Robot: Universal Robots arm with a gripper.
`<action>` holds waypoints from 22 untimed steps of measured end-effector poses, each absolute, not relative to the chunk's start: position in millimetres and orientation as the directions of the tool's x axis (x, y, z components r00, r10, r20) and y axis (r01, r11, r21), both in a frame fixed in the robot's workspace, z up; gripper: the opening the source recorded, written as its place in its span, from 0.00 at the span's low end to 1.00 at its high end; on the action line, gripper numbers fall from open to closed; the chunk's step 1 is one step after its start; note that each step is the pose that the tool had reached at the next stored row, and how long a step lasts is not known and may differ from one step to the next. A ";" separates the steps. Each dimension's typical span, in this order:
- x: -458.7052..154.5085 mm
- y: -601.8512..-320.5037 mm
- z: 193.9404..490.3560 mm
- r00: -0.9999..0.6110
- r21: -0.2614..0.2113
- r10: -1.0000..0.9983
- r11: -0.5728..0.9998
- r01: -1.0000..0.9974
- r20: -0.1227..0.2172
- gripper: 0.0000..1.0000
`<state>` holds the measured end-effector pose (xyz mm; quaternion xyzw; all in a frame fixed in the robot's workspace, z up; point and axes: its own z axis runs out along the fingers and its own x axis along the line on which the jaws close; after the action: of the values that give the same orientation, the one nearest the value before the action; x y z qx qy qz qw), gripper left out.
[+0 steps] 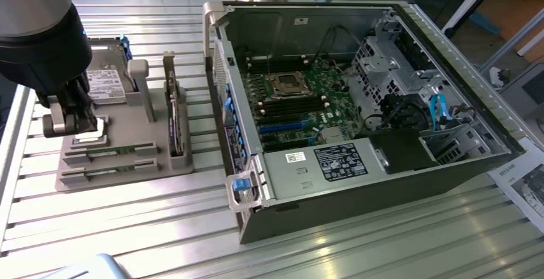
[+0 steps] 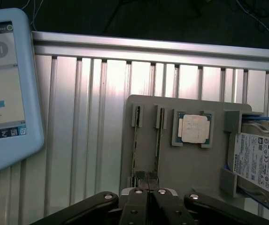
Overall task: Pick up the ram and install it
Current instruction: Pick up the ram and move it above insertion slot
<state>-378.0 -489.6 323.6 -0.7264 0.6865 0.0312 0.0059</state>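
Now we see two long, thin green ram sticks (image 1: 111, 153) sitting in slots of the flat grey plastic holder tray (image 1: 136, 132). Our black-and-grey metal gripper (image 1: 72, 126) hovers above that tray, closed and empty.

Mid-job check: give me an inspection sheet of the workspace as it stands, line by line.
Surface: ribbed metal table bearing a grey tray and an open computer case.
Job's things: two ram sticks lying in the tray's slots; motherboard exposed in the case.
Clutter: on the tray, processor chip, hard drive, upright expansion card.
Grippers: tool shut, holding nothing, over the tray close to the ram sticks.
Cables: blue cable inside the case.
Surroundings: tablet screen on the table; printed sheet beside the case.
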 end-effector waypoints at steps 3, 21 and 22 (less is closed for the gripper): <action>-378.0 -489.6 323.6 0.055 0.034 -0.997 -0.057 -0.998 -0.054 0.16; -378.1 -489.6 292.1 0.058 0.034 -0.997 -0.060 -0.998 -0.054 0.24; -378.2 -489.6 287.6 0.058 0.034 -0.997 -0.060 -0.998 -0.054 0.24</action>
<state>-378.2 -489.6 287.6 -0.7274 0.6854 0.0315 0.0062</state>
